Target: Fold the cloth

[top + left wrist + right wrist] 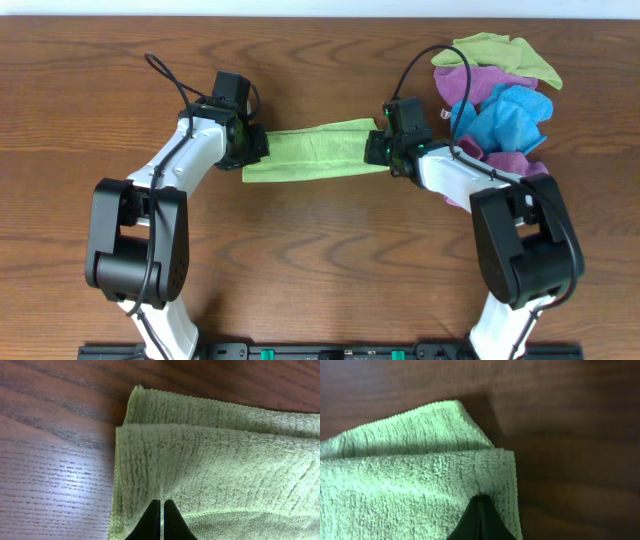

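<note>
The left gripper and right gripper pinch shut on opposite ends of the light-green terry cloth strip, apparently to hold it taut for folding.

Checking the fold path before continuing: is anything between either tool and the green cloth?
Nothing visible. The left tool and right tool each pinch an end of the green cloth; the pile of cloths lies beyond the right end, off the strip.

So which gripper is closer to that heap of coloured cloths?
Right. The right gripper pinches the end of the green cloth nearest the heap; the left gripper pinches its far end.
</note>
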Robot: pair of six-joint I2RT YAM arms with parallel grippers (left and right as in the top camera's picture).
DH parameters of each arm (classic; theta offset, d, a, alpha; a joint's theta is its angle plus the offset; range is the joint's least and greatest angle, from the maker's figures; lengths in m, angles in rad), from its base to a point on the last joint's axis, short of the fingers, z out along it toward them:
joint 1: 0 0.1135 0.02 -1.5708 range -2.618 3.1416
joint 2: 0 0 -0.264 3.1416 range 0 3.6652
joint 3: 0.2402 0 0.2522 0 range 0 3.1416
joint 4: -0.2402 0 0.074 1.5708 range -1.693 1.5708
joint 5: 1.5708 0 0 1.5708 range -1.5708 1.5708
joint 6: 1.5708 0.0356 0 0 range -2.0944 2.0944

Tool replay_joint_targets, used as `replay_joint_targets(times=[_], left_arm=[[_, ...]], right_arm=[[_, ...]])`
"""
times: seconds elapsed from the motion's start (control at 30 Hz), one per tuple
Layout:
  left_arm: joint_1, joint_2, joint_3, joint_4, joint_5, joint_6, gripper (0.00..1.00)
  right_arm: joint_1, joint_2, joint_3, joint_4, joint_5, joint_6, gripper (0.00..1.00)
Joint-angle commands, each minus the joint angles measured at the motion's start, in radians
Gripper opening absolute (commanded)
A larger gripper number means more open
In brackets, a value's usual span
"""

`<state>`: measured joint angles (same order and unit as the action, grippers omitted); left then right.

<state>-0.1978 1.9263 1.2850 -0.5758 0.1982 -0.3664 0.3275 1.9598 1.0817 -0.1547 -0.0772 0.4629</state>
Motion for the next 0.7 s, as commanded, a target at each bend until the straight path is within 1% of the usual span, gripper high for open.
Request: replay_joint_targets(times=[0.0, 0.1, 0.3, 0.4, 0.47, 0.67], left_arm=[[-0.001, 0.000, 0.006, -0.012, -0.015, -0.003, 0.06], [-0.001, 0.000, 0.006, -0.015, -0.014, 0.023, 0.06], [-0.001, 0.000, 0.006, -0.011, -0.029, 0.031, 0.06], [-0.006, 0.000, 0.006, 0.013, -0.069, 0.030, 0.06], [-0.011, 0.000, 0.006, 0.046, -0.070, 0.030, 0.06], [-0.021, 0.011, 0.006, 0.086, -0.077, 0.029, 0.06]], right_arm=[[0.029, 0.034, -0.036, -0.109, -0.010, 0.009, 0.01], [0.034, 0.034, -0.036, -0.164, -0.009, 0.031, 0.01], [0.034, 0.029, -0.036, -0.171, -0.061, 0.031, 0.01], [0.035, 0.020, -0.035, -0.171, -0.131, 0.031, 0.01], [0.034, 0.008, -0.035, -0.172, -0.161, 0.031, 0.01], [0.034, -0.034, -0.035, -0.179, -0.163, 0.038, 0.01]])
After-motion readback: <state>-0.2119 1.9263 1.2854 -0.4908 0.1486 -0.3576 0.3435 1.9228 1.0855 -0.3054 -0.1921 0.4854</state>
